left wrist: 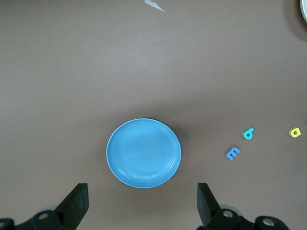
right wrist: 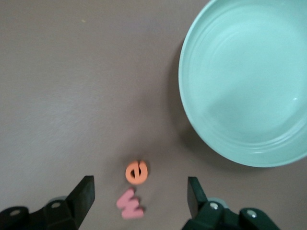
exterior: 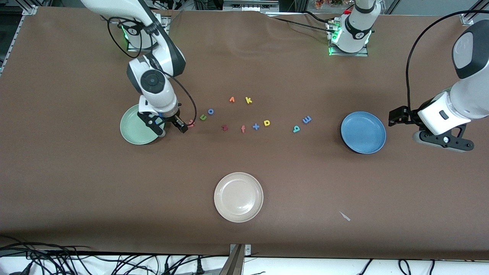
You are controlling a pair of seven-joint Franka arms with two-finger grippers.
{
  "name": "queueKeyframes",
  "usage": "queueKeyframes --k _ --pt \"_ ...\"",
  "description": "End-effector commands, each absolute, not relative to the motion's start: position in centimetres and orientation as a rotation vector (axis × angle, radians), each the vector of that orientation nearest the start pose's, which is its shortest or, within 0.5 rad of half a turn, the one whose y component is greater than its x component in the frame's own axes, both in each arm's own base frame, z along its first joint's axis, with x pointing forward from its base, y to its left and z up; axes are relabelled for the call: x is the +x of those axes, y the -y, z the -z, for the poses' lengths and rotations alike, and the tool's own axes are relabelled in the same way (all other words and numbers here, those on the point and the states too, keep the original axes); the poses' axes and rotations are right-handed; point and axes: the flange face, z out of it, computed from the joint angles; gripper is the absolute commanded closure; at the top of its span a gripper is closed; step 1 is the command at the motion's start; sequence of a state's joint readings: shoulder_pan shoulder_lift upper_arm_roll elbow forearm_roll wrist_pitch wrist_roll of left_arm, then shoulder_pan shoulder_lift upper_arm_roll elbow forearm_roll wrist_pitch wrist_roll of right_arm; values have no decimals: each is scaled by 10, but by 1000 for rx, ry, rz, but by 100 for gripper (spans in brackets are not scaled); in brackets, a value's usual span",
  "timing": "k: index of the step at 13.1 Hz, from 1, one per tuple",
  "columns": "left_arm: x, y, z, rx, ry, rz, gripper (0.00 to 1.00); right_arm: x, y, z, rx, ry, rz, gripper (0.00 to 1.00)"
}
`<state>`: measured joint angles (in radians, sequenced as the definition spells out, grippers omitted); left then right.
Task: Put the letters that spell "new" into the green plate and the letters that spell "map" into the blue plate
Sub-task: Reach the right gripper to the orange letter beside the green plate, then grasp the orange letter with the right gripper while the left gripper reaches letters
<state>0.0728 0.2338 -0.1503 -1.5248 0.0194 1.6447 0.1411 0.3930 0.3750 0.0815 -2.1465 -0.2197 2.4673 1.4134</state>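
My right pincer (right wrist: 139,199): hovered wide open, empty, over the coral-red foam w (right wrist: 129,204) and orange foam e (right wrist: 136,172), beside the mint-green plate (right wrist: 249,81).
My left pincer (left wrist: 141,201): waited open, empty, above the blue plate (left wrist: 143,153).

You have open brown table (exterior: 95,183) between the cream-white plate (exterior: 238,197) and the row of letters. The right gripper (exterior: 171,126) hangs, fingers spread, over the orange e (right wrist: 136,172) and coral w (right wrist: 129,203) (the two nearly touch), with the green plate (right wrist: 249,81) just beside. Around the blue plate (left wrist: 143,153) the cloth is bare; the blue m (left wrist: 232,153) and teal p (left wrist: 248,133) lie near it.
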Motion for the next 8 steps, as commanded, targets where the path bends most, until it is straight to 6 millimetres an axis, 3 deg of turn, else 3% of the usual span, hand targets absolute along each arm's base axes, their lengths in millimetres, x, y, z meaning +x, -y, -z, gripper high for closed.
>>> queueKeyframes --k 1,5,8 --pt "619 53 -509 -3174 -376 -184 1 500 -275 -202 -2950 -1307 139 27" --pt "620 79 -493 -3220 -304 -238 1 498 -280 -188 -2915 -1334 143 38" --pt "617 106 -474 -3226 -241 -296 1 500 -277 -184 -2911 -1340 143 40"
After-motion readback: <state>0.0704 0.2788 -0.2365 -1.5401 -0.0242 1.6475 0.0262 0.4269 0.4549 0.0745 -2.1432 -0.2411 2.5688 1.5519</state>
